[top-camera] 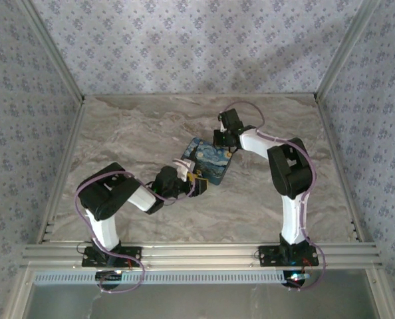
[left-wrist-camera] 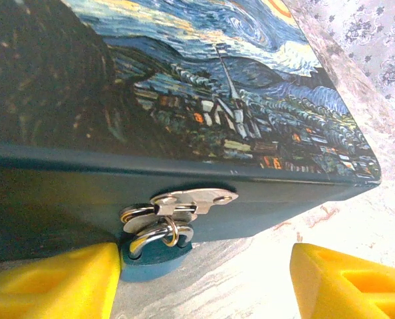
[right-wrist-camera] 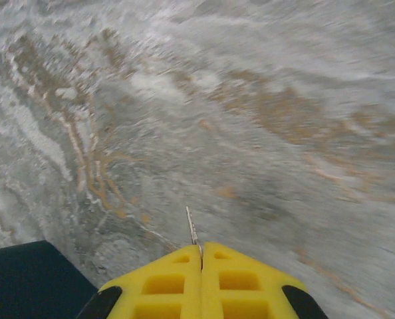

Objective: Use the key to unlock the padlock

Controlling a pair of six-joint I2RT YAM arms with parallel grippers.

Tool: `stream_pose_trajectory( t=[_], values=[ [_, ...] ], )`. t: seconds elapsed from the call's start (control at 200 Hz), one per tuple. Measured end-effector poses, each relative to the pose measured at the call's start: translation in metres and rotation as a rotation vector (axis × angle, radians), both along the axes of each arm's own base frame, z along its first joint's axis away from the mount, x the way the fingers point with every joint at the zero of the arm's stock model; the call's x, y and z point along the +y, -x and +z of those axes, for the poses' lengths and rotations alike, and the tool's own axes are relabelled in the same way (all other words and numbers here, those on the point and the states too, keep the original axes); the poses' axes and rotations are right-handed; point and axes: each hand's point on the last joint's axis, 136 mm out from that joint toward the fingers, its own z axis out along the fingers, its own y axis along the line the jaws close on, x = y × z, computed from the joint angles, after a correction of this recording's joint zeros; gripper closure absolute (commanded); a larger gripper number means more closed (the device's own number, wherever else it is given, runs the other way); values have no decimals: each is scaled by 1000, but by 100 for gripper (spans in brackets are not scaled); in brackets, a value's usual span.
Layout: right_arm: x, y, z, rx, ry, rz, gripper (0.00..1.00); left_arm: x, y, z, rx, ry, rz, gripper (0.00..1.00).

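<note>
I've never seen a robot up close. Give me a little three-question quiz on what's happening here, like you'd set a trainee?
1. True or false: the padlock hangs from the metal hasp on the side of the box.
2. What does the right gripper pinch? A) a thin metal key B) the padlock C) nothing
3. Do the jaws of the left gripper stand open or shut?

Key: 1 true. 2 A. 3 open, with nothing gripped.
</note>
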Motion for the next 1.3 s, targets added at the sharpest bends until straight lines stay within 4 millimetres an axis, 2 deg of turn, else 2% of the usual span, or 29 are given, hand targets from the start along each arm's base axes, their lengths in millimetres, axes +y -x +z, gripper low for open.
stream_pose_trajectory(
  t=[0.135,0.235,0.3,0.35,0.48,0.56,0.68,0.934,1.299],
  values=[
    [-37,10,37,-39,35,-116,100,0,1,0,1,3,-5,30],
    [-61,26,46,-32,61,-195,100,0,0,1,3,8,-8,27],
    [-69,42,38,-2,79,-222,100,0,0,2,4,13,-11,24],
    [-71,58,25,34,100,-229,100,1,-1,3,3,16,-9,23],
    [-60,100,-12,150,149,-202,100,2,-2,3,4,12,-11,22],
    [-50,112,-19,182,147,-182,100,1,-1,3,3,9,-18,22],
    [-41,108,-18,184,121,-180,100,-1,0,4,12,17,-40,23],
    [-26,76,-13,168,77,-190,100,-9,3,5,33,37,-99,27],
    [-24,73,-15,171,68,-187,100,-16,-6,7,47,74,-90,28]
  ],
)
